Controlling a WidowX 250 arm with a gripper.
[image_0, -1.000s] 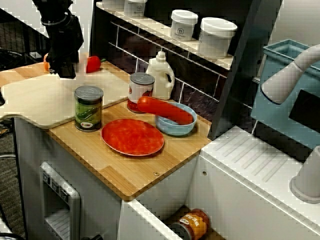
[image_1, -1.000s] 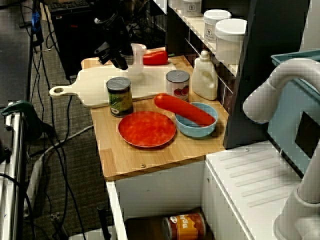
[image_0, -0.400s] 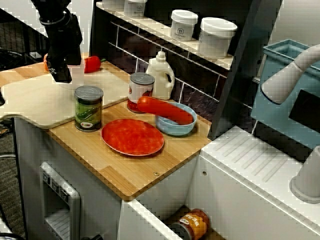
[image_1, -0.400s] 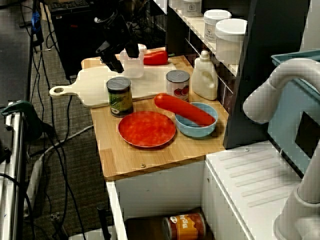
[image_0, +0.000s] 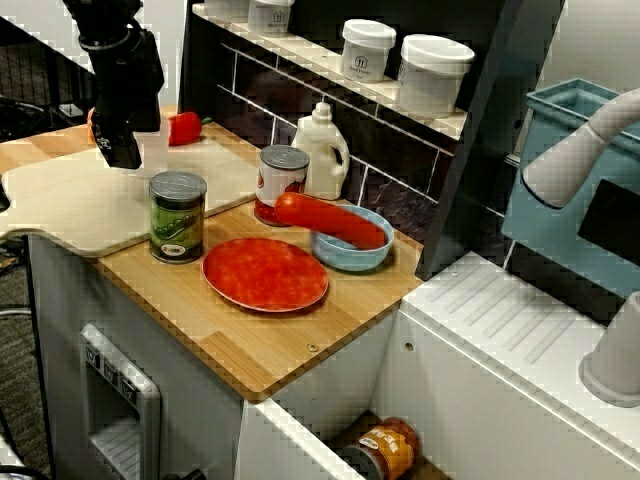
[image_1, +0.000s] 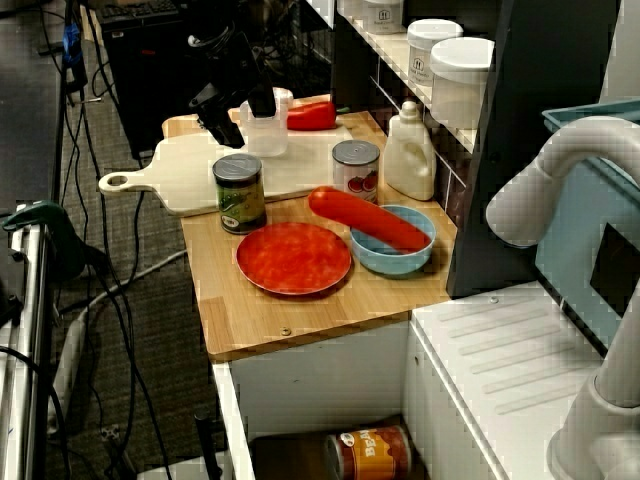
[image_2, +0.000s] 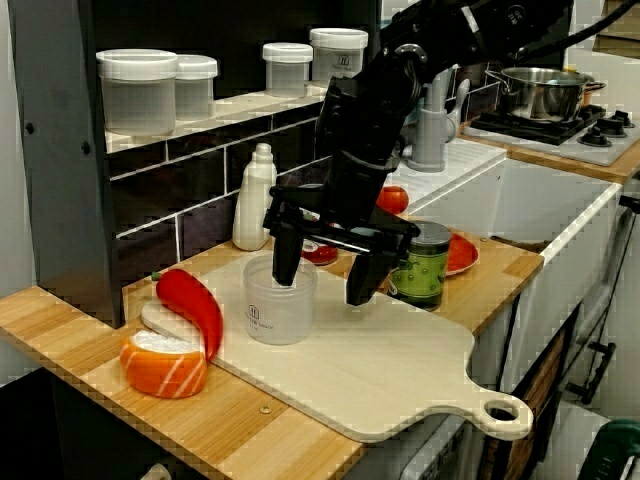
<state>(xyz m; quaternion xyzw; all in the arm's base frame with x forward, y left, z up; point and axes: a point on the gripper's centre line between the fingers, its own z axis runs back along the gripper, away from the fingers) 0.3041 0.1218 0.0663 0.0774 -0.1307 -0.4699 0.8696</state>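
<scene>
We've got the black gripper (image_2: 320, 288) parked right at the clear plastic cup (image_2: 279, 305), jaws spread wide and not squeezing anything. In the view from the board end, 1 finger (image_2: 285, 250) looks dipped into the cup's mouth and the other hangs outside it over bare cutting board (image_2: 400, 370). We can't tell if the inner finger actually touches the wall. The cup stands upright on the board, toward the end away from the handle and close to the back edge. Just beside it there's a red pepper (image_2: 195, 305) leaning on an orange-and-white toy piece (image_2: 163, 362) at the counter's (image_1: 260, 315) corner. From the high view, a green can (image_1: 240, 193) stands on the counter touching the board's edge, with a red plate (image_1: 293, 257) just past it. Next to the plate there's a blue bowl (image_1: 395, 250) with a red sausage (image_1: 365, 218) lying across its rim. A red-labelled can (image_1: 356, 170) and a white bottle (image_1: 409, 152) stand along the counter's back edge by the tiles. In the front view the arm hides the cup partly.
</scene>
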